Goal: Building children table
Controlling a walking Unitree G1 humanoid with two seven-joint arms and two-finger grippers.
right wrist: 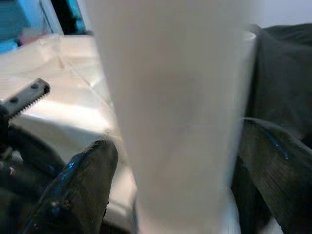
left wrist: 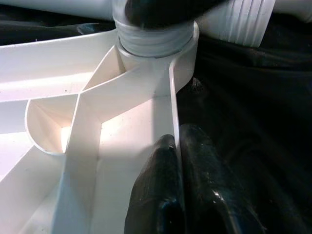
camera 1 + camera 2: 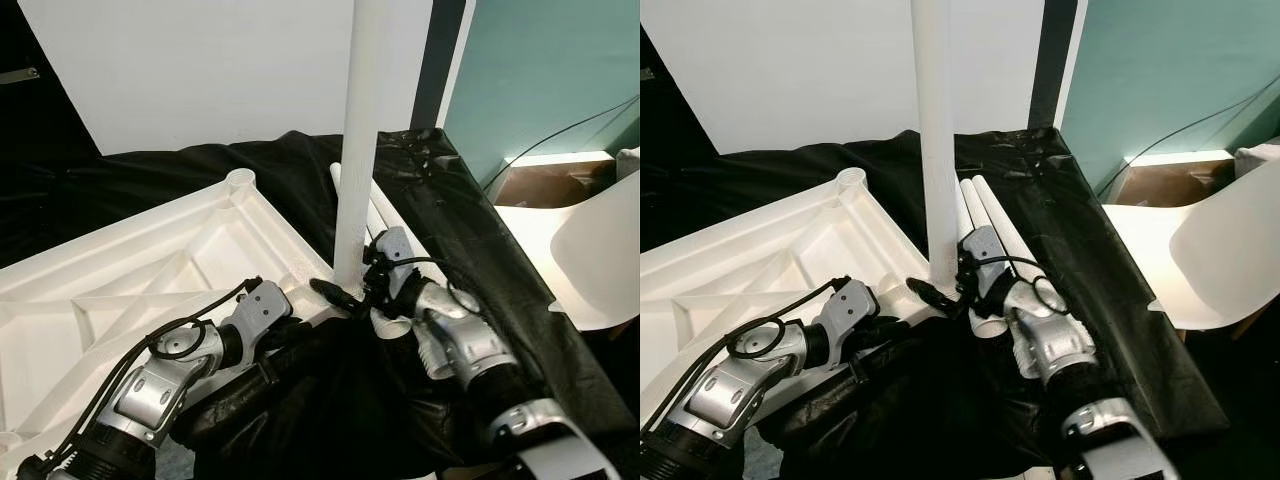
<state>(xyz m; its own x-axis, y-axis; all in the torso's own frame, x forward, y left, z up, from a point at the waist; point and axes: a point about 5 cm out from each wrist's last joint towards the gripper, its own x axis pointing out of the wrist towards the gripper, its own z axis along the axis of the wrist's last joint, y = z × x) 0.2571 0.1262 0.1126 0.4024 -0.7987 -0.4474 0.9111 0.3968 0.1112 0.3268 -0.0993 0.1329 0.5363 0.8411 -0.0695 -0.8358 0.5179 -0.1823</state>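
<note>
right tool is open around upright table leg; left tool pinches tabletop rim. i'd keep the leg vertical while threading.

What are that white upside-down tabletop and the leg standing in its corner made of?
The tabletop looks like moulded plastic: its underside shows thin ribs and a semi-gloss white surface. The upright leg seems the same smooth white plastic, with a threaded end in the corner socket. The black sheet beneath looks like thin, shiny plastic film.

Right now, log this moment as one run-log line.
step: fitting leg | right gripper: around upright table leg at corner socket | left gripper: pinching rim of upturned tabletop | spare legs: lying on black cloth
</note>
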